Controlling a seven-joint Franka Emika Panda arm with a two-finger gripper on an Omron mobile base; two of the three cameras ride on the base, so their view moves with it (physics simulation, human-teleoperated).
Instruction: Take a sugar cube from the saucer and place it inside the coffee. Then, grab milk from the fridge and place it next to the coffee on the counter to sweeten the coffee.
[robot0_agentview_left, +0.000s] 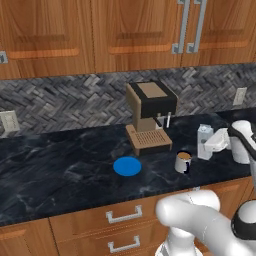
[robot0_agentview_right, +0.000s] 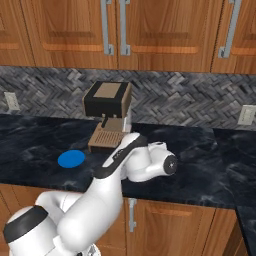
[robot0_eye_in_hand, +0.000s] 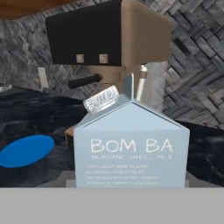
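The milk stands upright on the counter, just right of the coffee, a white mug with brown liquid. My gripper reaches in from the right and is shut on the milk, which looms close in the hand view as a pale carton with a grey cap. The blue saucer lies bare to the mug's left and also shows as a disc and an oval. In the right base view my arm hides the mug and carton. The sugar cube and the fridge are out of view.
A brown-and-black coffee machine stands against the herringbone backsplash just behind the mug and carton. Wooden cabinets hang above, and drawers with silver handles run below the counter's edge. Wall sockets sit on the backsplash.
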